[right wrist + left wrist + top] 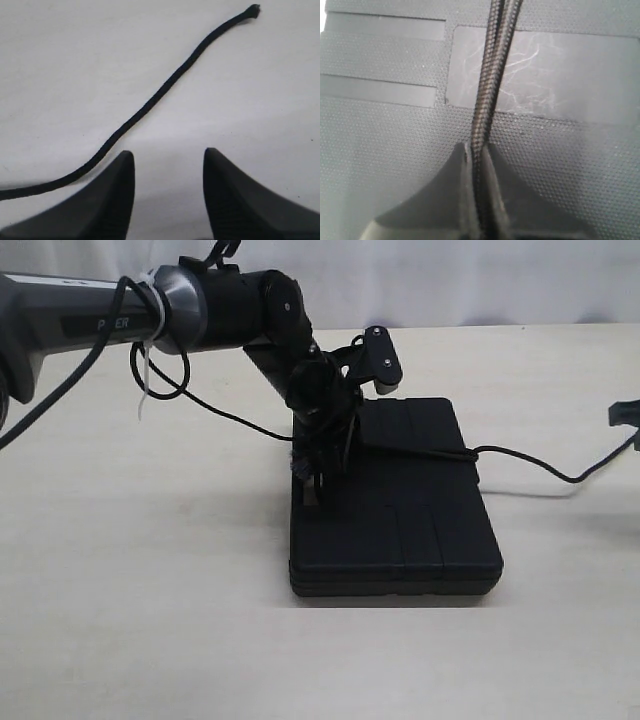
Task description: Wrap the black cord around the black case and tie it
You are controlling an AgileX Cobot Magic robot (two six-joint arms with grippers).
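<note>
My left gripper (311,483) stands over the left edge of the black case (400,525), which lies flat on the pale table (150,590) just right of the middle of the exterior frame. Up close in the left wrist view, the left gripper (478,150) is clenched tight on the black cord (487,90). The braided rope rises from between my two dark fingertips (451,170) toward the top of the frame, where it shows as two strands side by side, over the dotted surface of the case (560,165) with its shallow grooves and a smooth scuffed panel. In the exterior view the cord (520,457) crosses the upper part of the case's top, leaves it on the right side and curves over the table to the right edge of the frame. My right gripper (168,155) is released: its two fingers stand apart with only bare table (250,100) in the gap. There the cord (165,87) lies loose on the table, running from the lower left edge of the frame, past one fingertip, to a frayed end at the upper right. A thin glossy wire (200,405) with a white zip tie (146,380) hangs from my left arm in the upper left.
</note>
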